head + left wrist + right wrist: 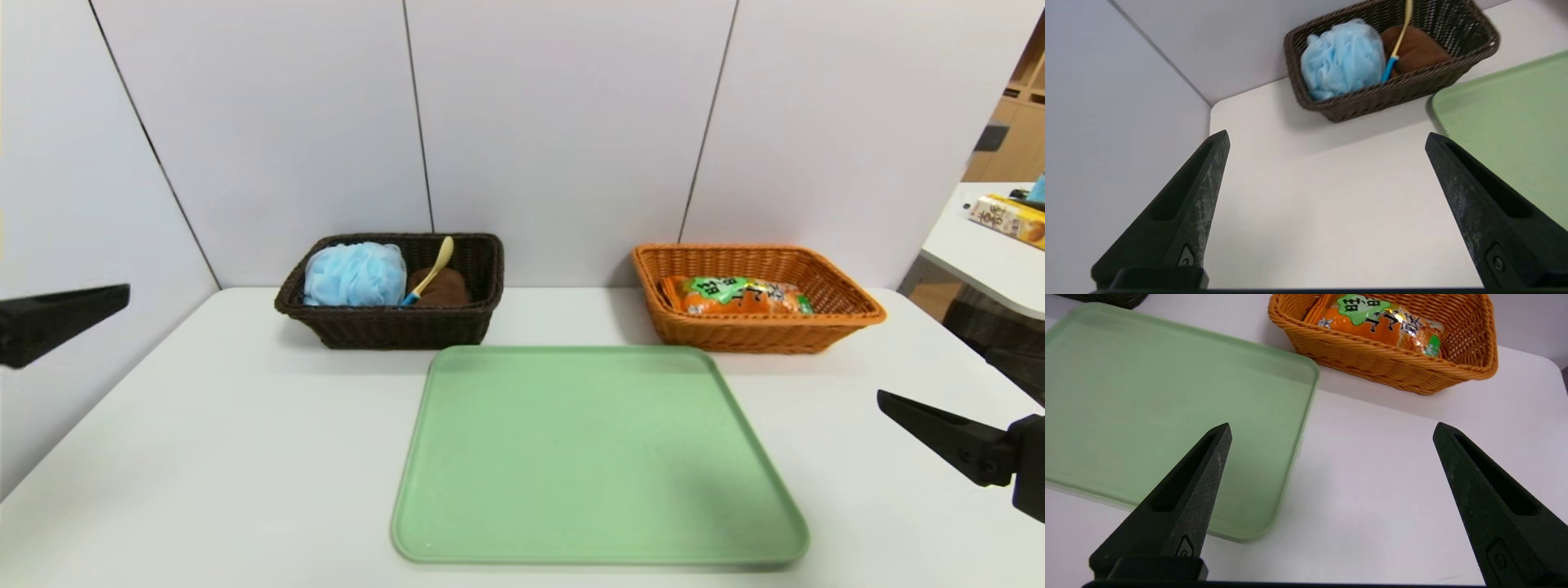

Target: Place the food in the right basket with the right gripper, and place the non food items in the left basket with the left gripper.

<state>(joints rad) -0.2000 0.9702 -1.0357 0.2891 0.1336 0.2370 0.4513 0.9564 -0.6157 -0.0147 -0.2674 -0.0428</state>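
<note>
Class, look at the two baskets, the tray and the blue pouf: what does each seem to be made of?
Dark brown basket and orange basket: woven wicker or plastic rattan, with visible strands. Green tray: probably matte plastic, smooth with a moulded rim. Blue pouf: gathered, translucent synthetic mesh.

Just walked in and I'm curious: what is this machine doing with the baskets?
It is sorting. The snack bag lies in the orange basket; the blue pouf, spoon and brown towel sit in the dark basket. The green tray holds nothing. The left gripper and right gripper are open, holding nothing.
</note>
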